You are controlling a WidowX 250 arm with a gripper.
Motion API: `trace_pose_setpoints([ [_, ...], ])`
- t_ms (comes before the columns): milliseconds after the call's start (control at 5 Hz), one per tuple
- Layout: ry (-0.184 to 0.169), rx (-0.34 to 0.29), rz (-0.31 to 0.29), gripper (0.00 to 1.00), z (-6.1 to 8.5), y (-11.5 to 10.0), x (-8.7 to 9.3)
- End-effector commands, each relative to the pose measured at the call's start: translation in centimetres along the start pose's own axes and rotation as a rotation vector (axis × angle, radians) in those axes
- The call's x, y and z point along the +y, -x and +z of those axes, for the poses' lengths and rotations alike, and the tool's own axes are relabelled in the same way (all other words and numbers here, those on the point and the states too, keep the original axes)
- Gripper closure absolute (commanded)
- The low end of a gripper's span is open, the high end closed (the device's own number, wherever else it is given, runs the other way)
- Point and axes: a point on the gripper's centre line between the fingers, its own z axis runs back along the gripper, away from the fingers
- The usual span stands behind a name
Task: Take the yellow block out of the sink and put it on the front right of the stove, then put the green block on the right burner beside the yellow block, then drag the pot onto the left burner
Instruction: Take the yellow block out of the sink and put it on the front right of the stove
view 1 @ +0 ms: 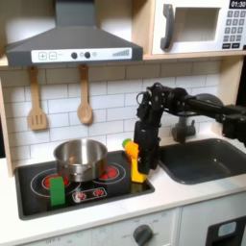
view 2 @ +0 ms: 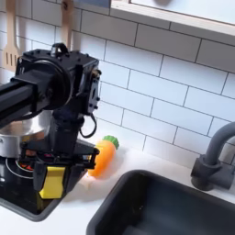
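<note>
My gripper (view 1: 140,165) (view 2: 52,176) is partly open around the yellow block (view 1: 139,174) (view 2: 52,183). The block stands upright on the front right corner of the black stove (view 1: 29,197). The green block (view 1: 58,190) stands near the stove's front by the left burner (view 1: 40,179) in the first exterior view. The shiny pot (view 1: 82,159) (view 2: 16,139) sits at the stove's back middle. The right burner (view 1: 111,174) shows beside the pot. The sink (view 1: 207,159) (view 2: 161,209) lies at the first exterior view's right.
An orange carrot-like toy with a green tip (view 1: 128,146) (view 2: 103,158) lies behind my gripper, between stove and sink. A grey faucet (view 1: 187,126) (view 2: 217,156) stands behind the sink. Two wooden utensils (view 1: 85,101) hang on the tiled wall.
</note>
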Motion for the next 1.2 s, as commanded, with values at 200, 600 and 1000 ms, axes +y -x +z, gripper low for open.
trace_pose_setpoints([
  [200,0.011,-0.020,0.066,0.00,0.2,-0.8,0.4],
  [600,0.025,-0.033,0.080,0.00,1.2,-1.4,0.8],
  [1000,0.061,-0.006,0.079,0.00,1.7,-1.0,0.7],
])
